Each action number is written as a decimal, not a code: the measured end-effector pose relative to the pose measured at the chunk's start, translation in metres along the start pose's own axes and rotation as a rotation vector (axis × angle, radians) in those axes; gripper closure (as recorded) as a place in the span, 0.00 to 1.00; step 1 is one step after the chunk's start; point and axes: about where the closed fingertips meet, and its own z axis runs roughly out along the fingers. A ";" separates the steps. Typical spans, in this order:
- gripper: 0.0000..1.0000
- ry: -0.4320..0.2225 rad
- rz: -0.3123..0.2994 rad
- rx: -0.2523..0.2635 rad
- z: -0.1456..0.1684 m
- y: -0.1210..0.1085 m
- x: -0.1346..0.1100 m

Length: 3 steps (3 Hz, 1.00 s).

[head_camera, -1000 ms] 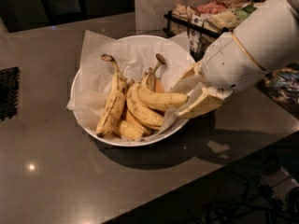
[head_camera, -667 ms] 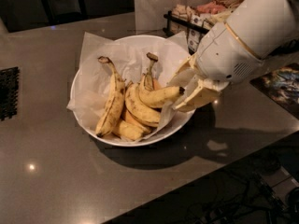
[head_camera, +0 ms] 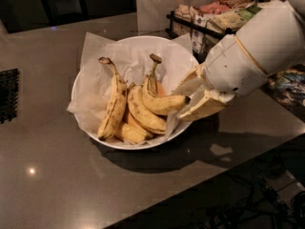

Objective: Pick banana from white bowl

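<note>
The white bowl (head_camera: pixel 141 37), lined with crinkled white paper, stands mid-counter. The brown-speckled banana (head_camera: pixel 114 105) lies at the bowl's left side, its dark-tipped stem pointing to the back. To its right lies a cleaner-yellow pair of bananas (head_camera: pixel 151 104) sharing one stem. My gripper (head_camera: pixel 178 105) reaches in over the bowl's right rim. It is closed, with its beige fingers (head_camera: pixel 199 109) above and below the free end of the pair's upper banana. It is well away from the speckled banana and holds the end of the pair's upper banana.
A black wire rack of snack packets (head_camera: pixel 209 18) stands behind the bowl at the back right. A black mat (head_camera: pixel 7 94) lies at the left edge. The counter's front edge runs diagonally at the lower right, with cables on the floor below it.
The arm is where it was and the fingers are still around the end of the pair's banana. The pair of bananas has shifted slightly; the bowl has not moved.
</note>
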 end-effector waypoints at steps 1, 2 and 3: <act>1.00 -0.081 0.063 0.023 0.014 0.010 0.015; 1.00 -0.081 0.063 0.023 0.014 0.010 0.015; 0.81 -0.081 0.063 0.023 0.014 0.010 0.015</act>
